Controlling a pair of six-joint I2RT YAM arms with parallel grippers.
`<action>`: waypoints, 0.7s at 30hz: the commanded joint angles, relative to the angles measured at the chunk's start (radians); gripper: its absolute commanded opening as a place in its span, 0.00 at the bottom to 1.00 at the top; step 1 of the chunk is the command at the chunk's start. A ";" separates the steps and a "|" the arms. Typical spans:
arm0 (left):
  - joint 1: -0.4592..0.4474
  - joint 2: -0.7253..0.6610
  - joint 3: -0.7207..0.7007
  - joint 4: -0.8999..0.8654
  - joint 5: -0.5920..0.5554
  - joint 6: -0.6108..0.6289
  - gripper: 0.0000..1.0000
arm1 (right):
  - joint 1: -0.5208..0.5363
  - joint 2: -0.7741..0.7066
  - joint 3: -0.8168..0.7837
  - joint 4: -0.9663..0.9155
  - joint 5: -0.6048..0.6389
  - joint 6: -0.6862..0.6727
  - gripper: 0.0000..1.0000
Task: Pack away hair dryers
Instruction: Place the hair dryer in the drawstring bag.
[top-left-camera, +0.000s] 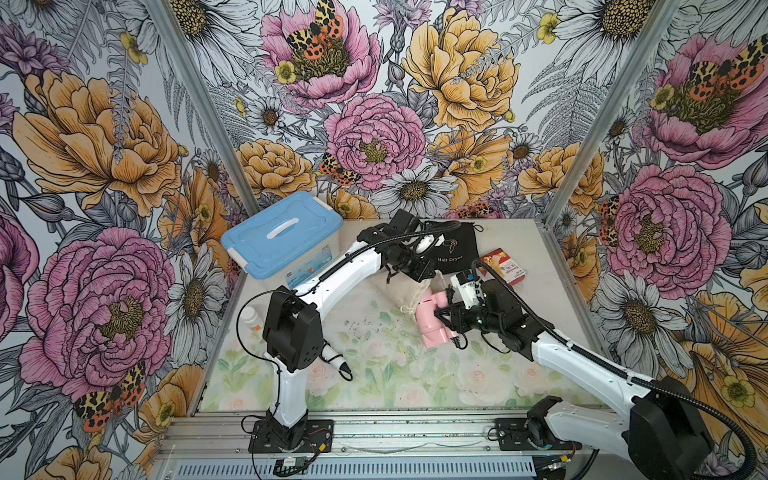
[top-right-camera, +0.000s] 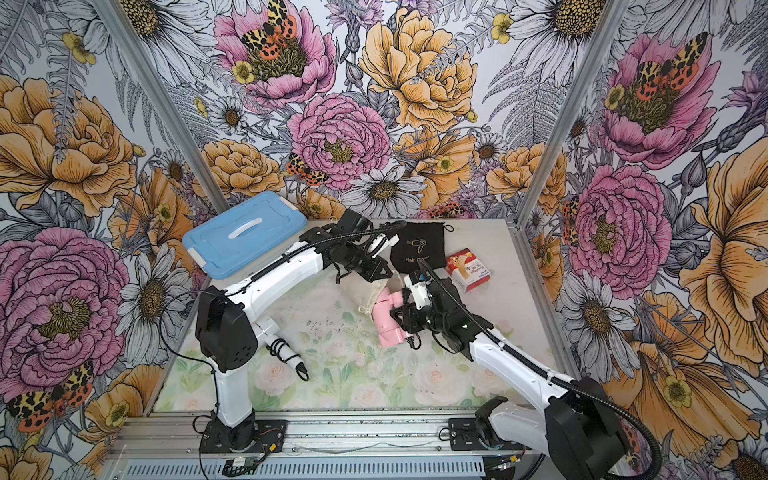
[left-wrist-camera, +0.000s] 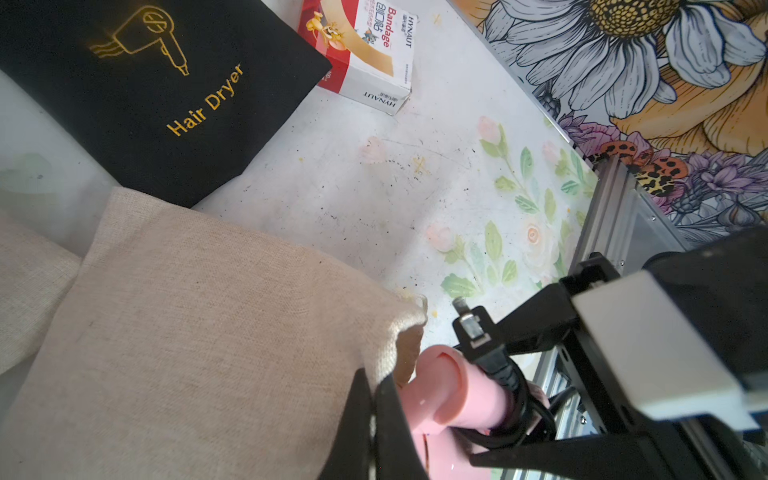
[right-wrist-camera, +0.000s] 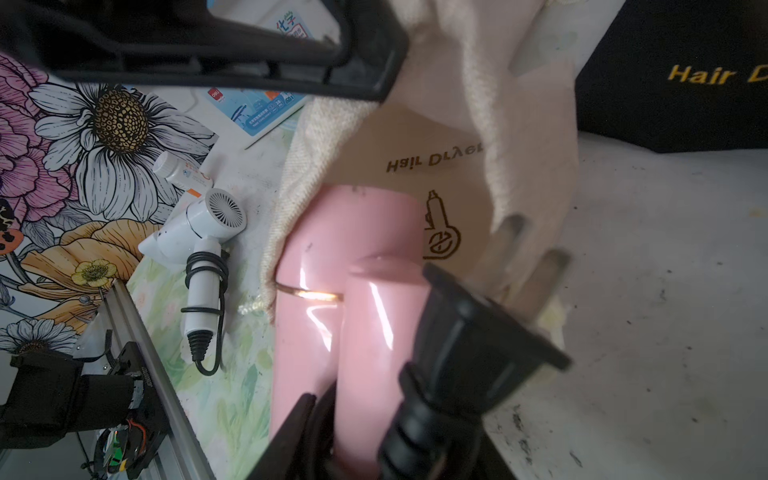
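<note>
Pink plastic hair dryer (top-left-camera: 432, 328) at beige cloth pouch (top-left-camera: 400, 291) mouth.
Right jaws are gripping its handle; left jaws are pinching shut on the pouch rim.

Black pouch (left-wrist-camera: 166, 95), beige pouch (left-wrist-camera: 199, 316), bin (top-left-camera: 257, 245), bandage box (left-wrist-camera: 365, 54)

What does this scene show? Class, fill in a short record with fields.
Left gripper: shut on the rim of the beige pouch, holding it open
Right gripper: shut on the pink hair dryer
Pink hair dryer: nose at the pouch mouth
White hair dryer: lying loose on the table
Also there: black pouch, bandage box
</note>
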 joint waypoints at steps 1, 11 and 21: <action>-0.011 -0.007 0.025 0.031 0.053 -0.010 0.00 | 0.006 0.014 0.043 0.122 -0.036 0.007 0.13; -0.015 -0.062 -0.006 0.031 0.072 -0.010 0.00 | -0.021 0.065 0.054 0.168 -0.060 0.011 0.13; -0.012 -0.111 -0.072 0.032 0.066 -0.008 0.00 | -0.157 0.015 0.008 0.227 -0.151 0.079 0.13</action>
